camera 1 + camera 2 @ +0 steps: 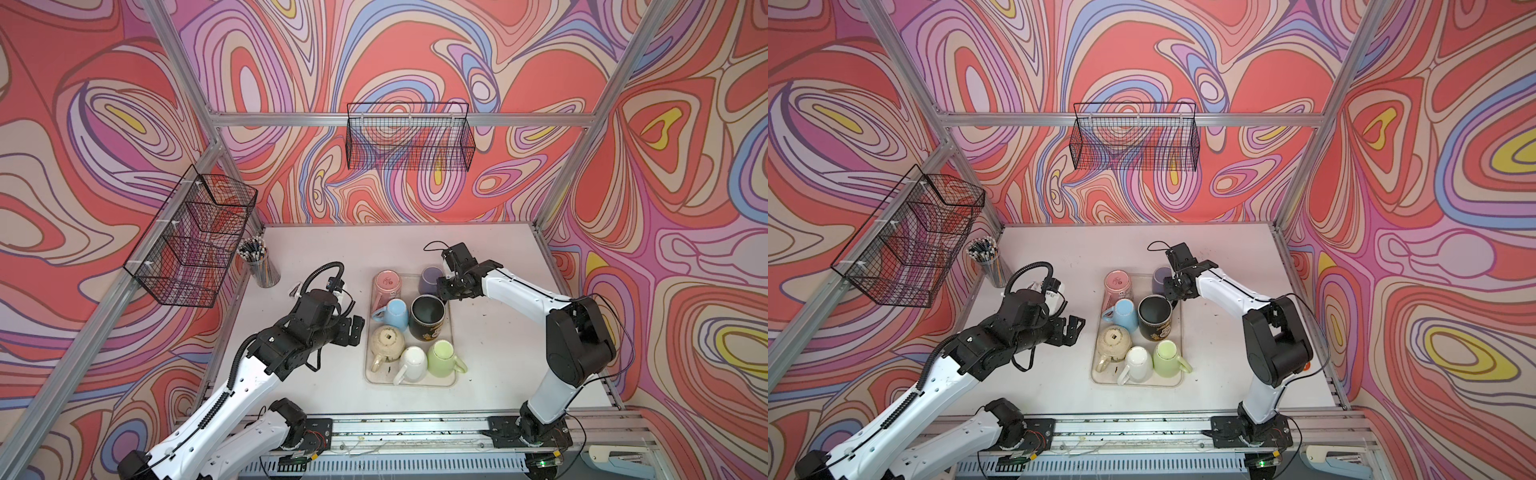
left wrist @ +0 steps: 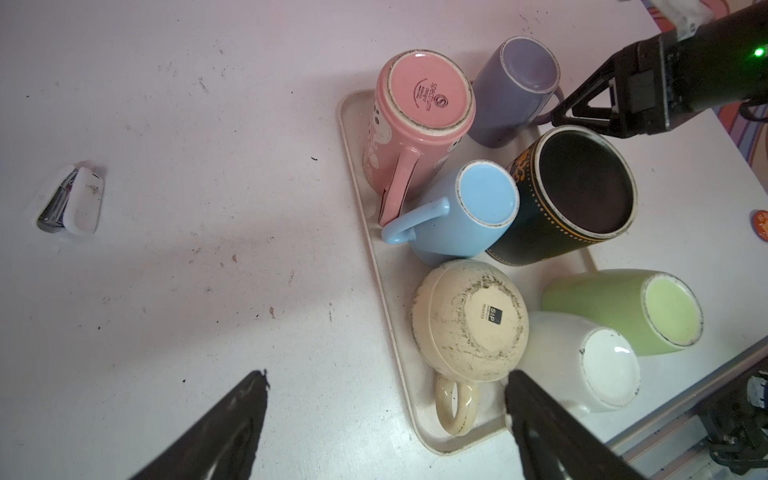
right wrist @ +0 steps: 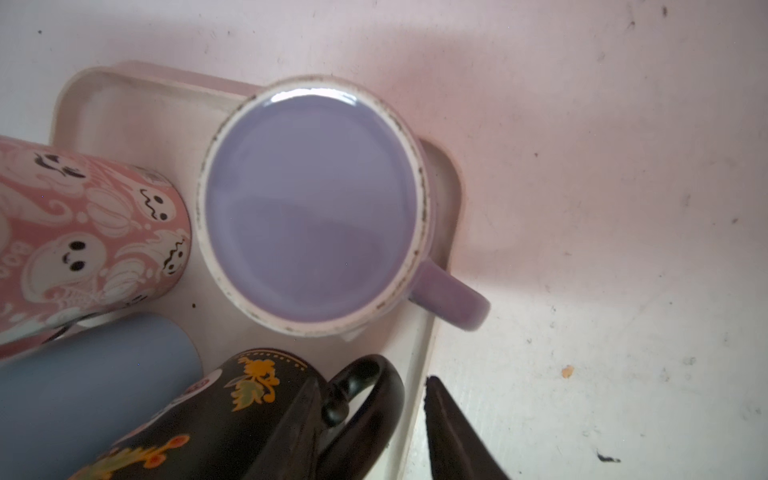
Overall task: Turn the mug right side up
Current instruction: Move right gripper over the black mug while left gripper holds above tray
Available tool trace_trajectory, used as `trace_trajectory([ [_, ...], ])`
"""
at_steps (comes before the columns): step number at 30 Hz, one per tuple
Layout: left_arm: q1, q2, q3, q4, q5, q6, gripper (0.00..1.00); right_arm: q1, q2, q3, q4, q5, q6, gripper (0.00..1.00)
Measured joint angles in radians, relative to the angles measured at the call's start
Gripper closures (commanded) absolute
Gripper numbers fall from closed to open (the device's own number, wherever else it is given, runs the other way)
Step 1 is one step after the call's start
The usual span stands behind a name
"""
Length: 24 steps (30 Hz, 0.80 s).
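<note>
Right wrist view: at the bottom of the frame, the right gripper (image 3: 370, 380) is seen with its two fingers a little apart. The handle of the black mug (image 3: 199, 415) is between them. A gap is seen between the handle and one finger, so the jaws are open and nothing is squeezed. Farther up, in the middle of the frame, the purple mug (image 3: 311, 203) is set upside down on the tray (image 3: 124, 120). The pink mug (image 3: 83, 232) with ghosts on it is seen at the left edge.

In a top view, the tray is seen in the lower middle of the frame, on the white table (image 1: 498, 353). At its near end, the white mug (image 1: 413, 362) and the green mug (image 1: 442, 356) are placed bottom up, with the cream mug (image 1: 387, 341) just to their left. The black mug is stood upside down in the middle row, just beside the blue mug (image 1: 395, 313). The left gripper (image 1: 355, 330) is held just left of the tray, with its jaws spread wide and empty. A cup of pencils (image 1: 259, 266) is stood far back on the left.
</note>
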Motion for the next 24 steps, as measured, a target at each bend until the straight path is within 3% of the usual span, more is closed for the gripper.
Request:
trace_trajectory([
  [24,-0.001,-0.007,-0.011,0.001,0.022,-0.024,0.11,0.054,-0.197,-0.218,-0.038,0.016,0.039,0.62],
])
